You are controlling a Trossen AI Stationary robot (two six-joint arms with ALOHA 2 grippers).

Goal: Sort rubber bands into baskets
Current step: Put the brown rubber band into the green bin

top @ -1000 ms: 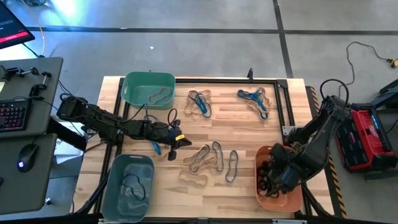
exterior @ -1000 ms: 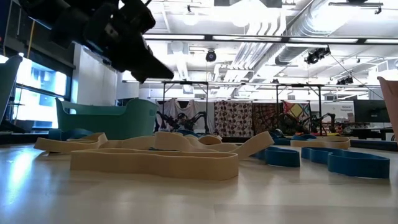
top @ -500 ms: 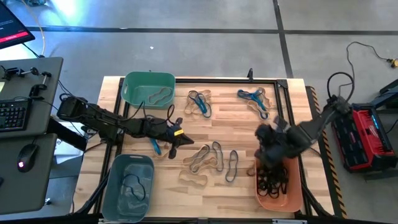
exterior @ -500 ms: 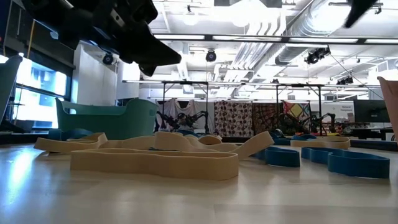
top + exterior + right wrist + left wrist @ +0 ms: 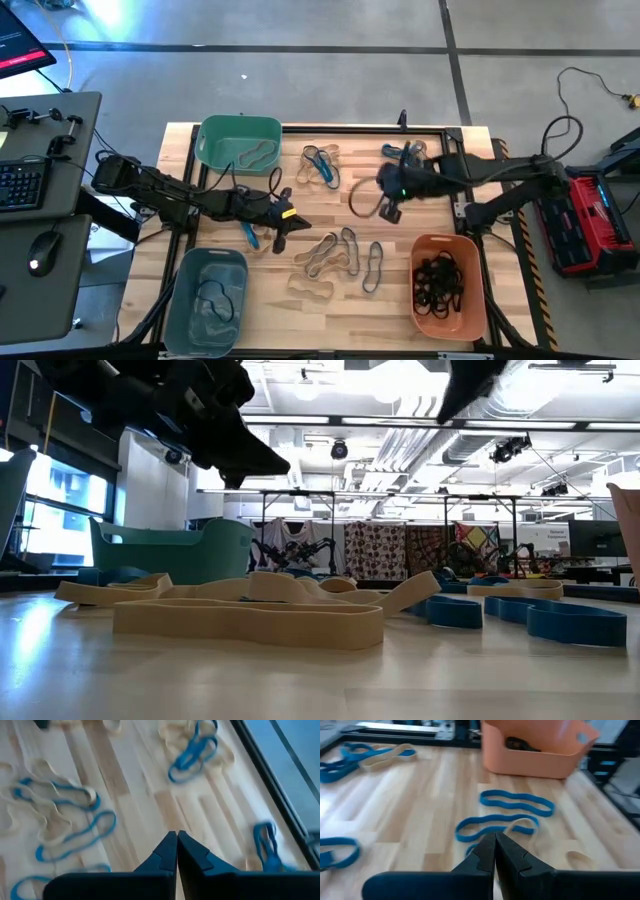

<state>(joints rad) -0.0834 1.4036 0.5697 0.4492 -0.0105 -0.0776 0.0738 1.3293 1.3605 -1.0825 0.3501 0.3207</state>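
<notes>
Over mid-table both arms hang with fingers pinched together on nothing: my left gripper [image 5: 278, 243] beside the tan and blue rubber bands [image 5: 340, 255], my right gripper [image 5: 389, 212] short of the far cluster. Black bands already sit in the orange basket [image 5: 474, 308]. Overlapping loops, I think, could snag and lift together, landing colours in the wrong tub.

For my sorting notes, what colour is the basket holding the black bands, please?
Orange basket, clearest in the high view.
</notes>
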